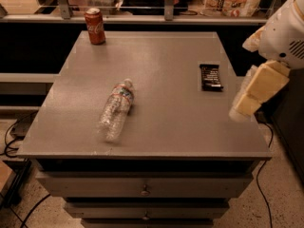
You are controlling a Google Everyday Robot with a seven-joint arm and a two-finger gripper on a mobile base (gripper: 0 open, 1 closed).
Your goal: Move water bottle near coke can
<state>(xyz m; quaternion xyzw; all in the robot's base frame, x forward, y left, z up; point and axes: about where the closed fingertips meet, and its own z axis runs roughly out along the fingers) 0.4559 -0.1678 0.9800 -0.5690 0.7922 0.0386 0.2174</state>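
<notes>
Water bottle (115, 110) laid on its side on the table (166, 70), front left.
The coke can (95, 26) is stood at the far left corner, well apart; the gripper (246, 103) is held over the right edge, fully open.

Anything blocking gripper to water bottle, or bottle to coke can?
Nothing visible. The gripper hangs beside the table, right side; bare top runs to the water bottle and on to the coke can. The dark snack bar lies off both paths.

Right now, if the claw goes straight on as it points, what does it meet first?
The claw, beside the right edge of the table, points down-left. It would probably meet the bare table surface first, well short of the water bottle, though depth is unclear.
</notes>
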